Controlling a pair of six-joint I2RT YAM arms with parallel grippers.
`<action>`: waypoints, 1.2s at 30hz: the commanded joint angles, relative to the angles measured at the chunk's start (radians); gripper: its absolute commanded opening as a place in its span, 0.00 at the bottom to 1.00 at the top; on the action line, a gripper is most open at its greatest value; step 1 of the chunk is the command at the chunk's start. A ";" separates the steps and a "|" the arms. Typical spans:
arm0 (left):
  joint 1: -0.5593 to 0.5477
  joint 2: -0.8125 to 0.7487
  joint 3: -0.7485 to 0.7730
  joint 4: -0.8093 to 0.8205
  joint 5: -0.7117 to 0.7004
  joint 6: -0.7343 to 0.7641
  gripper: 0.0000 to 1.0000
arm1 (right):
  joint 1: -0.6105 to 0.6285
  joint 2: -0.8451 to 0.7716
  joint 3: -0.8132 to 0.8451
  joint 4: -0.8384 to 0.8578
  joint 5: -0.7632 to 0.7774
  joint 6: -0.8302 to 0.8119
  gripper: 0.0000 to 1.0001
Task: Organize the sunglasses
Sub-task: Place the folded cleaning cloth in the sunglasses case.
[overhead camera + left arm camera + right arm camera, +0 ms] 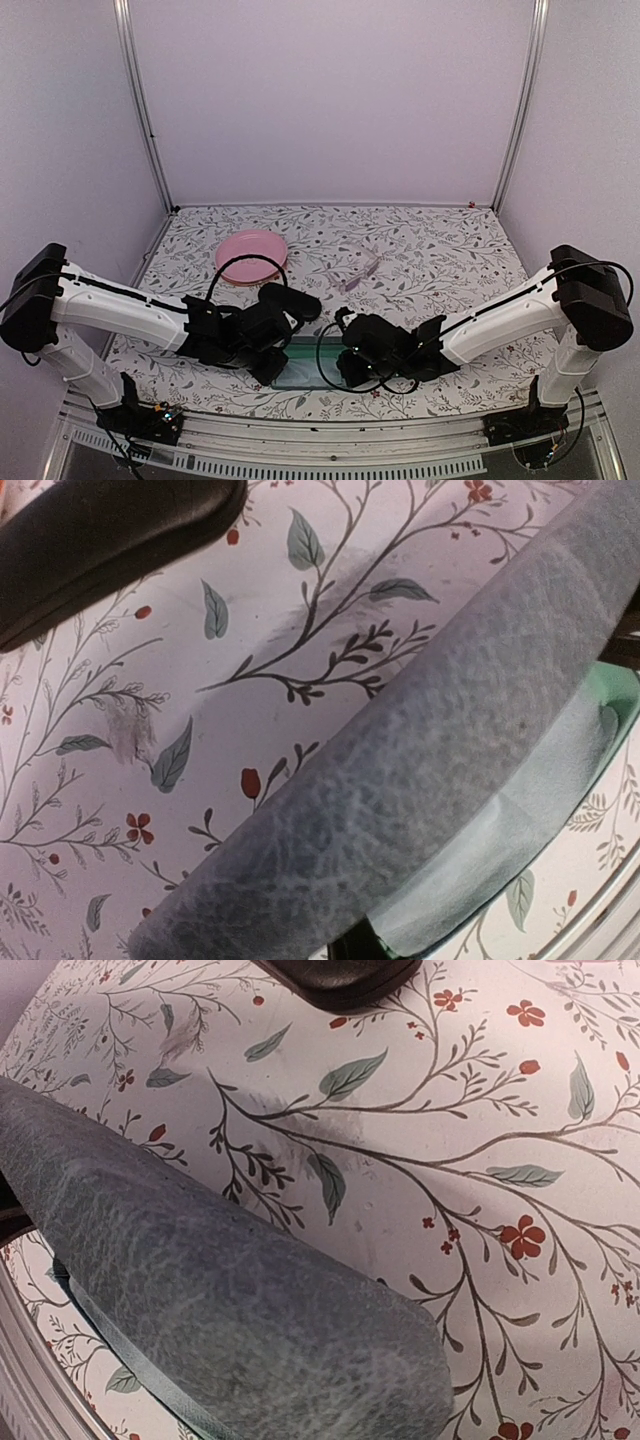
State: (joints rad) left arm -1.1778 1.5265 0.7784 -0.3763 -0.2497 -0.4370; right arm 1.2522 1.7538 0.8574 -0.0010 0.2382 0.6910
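Note:
The pale pinkish translucent sunglasses (358,268) lie open on the cloth, mid-table, beyond both arms. The reddish-brown pair is not in view. A grey-blue rectangular case (308,362) with a teal inside lies at the near edge between my two grippers. My left gripper (268,364) is at its left end and my right gripper (356,366) at its right end. The case's textured grey lid crosses part of the left wrist view (420,770) and the right wrist view (220,1310) and hides the fingers of both grippers.
A black oval case (291,301) sits just behind the grey-blue case; it also shows in the left wrist view (100,540) and the right wrist view (340,975). A pink plate (250,255) lies at the back left. The table's metal front rail (320,460) is just in front of the grippers.

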 commanded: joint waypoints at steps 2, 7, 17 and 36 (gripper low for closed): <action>-0.002 0.012 0.016 -0.007 -0.017 -0.001 0.13 | 0.012 -0.002 0.014 -0.033 0.032 -0.005 0.14; -0.006 0.011 0.016 -0.008 -0.020 -0.005 0.20 | 0.017 -0.014 0.013 -0.038 0.034 -0.001 0.14; -0.027 -0.012 0.016 -0.014 -0.039 -0.034 0.40 | 0.038 -0.076 -0.025 -0.022 0.032 0.016 0.16; -0.060 -0.201 -0.123 0.051 -0.021 -0.108 0.67 | 0.053 -0.204 -0.148 0.079 -0.025 0.027 0.35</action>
State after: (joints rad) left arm -1.2304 1.4067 0.7090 -0.3702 -0.2775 -0.5236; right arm 1.2987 1.6081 0.7322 0.0517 0.2211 0.7029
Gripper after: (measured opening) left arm 0.638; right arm 0.333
